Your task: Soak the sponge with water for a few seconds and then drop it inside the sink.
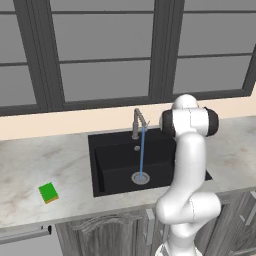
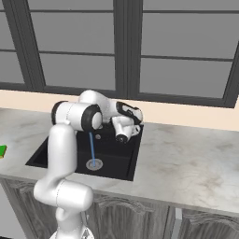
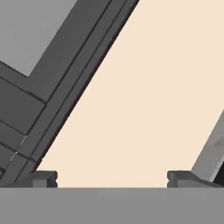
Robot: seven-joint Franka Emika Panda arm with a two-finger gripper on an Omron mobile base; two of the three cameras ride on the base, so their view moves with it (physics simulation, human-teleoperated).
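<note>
The green sponge (image 1: 48, 192) lies flat on the marble counter, left of the black sink (image 1: 102, 170), and shows again at the far left edge (image 2: 2, 151) of the right base view. A thin blue stream of water (image 1: 142, 152) falls from the grey faucet (image 1: 138, 121) onto the round drain (image 1: 140, 178). My gripper (image 2: 138, 125) hovers over the sink's (image 2: 116, 161) back right corner, far from the sponge. In the hand view the gripper (image 3: 112, 178) is open, its fingertips (image 3: 43, 178) wide apart with nothing between them, facing the beige wall and window frame.
My white arm (image 1: 187, 165) stands in front of the sink's right half. Marble counter (image 2: 186, 158) stretches to the right of the basin. Dark-framed windows (image 1: 105, 50) run above a beige backsplash. Cabinet doors (image 1: 110, 235) sit below the counter's front edge.
</note>
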